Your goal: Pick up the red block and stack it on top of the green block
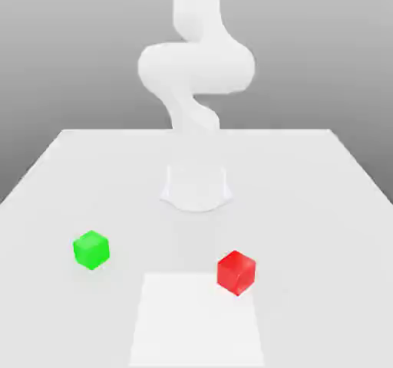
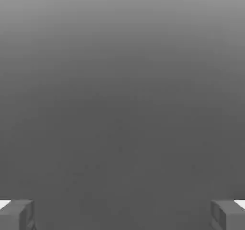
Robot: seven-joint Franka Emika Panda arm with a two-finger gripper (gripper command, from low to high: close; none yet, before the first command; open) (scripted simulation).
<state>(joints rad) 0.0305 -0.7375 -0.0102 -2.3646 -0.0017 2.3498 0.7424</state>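
The red block (image 1: pixel 236 272) sits on the white table (image 1: pixel 307 198), toward the front on the exterior view's right. Well apart from it, the green block (image 1: pixel 91 249) rests on the exterior view's left. Both cubes stand free, with nothing touching them. In the hand view my gripper (image 2: pixel 122 215) is open: its two grey fingertips (image 2: pixel 17 214) stand far apart, with nothing between them and plain grey background behind. The white arm (image 1: pixel 196 67) rises from its base and leaves the frame at the top.
The arm's round base (image 1: pixel 196 187) stands at the table's middle, behind both cubes. A paler rectangular patch (image 1: pixel 196 324) lies on the table at the front, between the cubes. The table's edges run along both sides and the back.
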